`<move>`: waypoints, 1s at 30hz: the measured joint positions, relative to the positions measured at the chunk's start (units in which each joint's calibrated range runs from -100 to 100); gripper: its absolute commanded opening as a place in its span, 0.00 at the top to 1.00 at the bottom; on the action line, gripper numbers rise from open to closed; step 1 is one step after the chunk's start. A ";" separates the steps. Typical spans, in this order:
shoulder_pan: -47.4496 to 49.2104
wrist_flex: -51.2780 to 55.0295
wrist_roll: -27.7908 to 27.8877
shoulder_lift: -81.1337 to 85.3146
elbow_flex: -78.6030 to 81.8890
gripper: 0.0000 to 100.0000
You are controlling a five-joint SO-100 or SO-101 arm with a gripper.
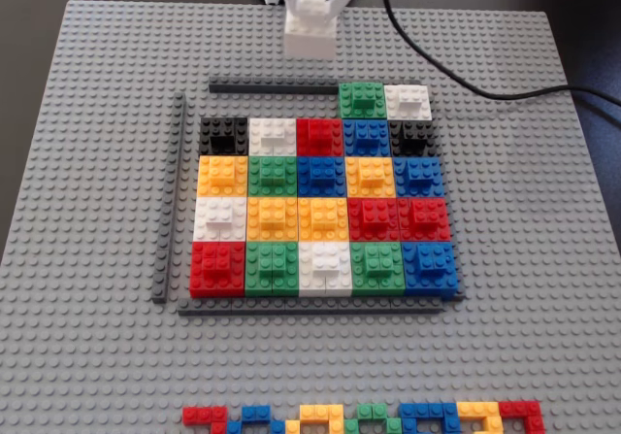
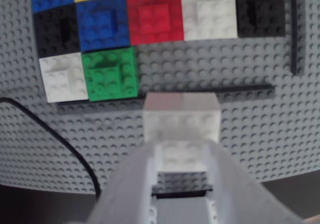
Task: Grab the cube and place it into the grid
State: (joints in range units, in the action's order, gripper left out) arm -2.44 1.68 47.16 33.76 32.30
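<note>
We hold the cube (image 2: 181, 119) clamped in our gripper (image 2: 181, 156), raised just beyond the grid (image 1: 325, 211) by its far strip, apparently ready for the gap there.

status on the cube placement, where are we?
Done: the white studded Lego cube is grabbed; the wrist view shows it clamped in the white gripper. In hand: it is held at the far edge of the grey baseplate, beyond the thin dark grey strip, not yet in the multicoloured block grid. Left: seat it; the top row holds only a green block and a white block.
</note>
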 measured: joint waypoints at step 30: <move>2.11 -11.97 0.29 -3.39 15.89 0.99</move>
State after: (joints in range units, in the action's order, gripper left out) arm -0.33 -10.28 47.45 30.36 48.19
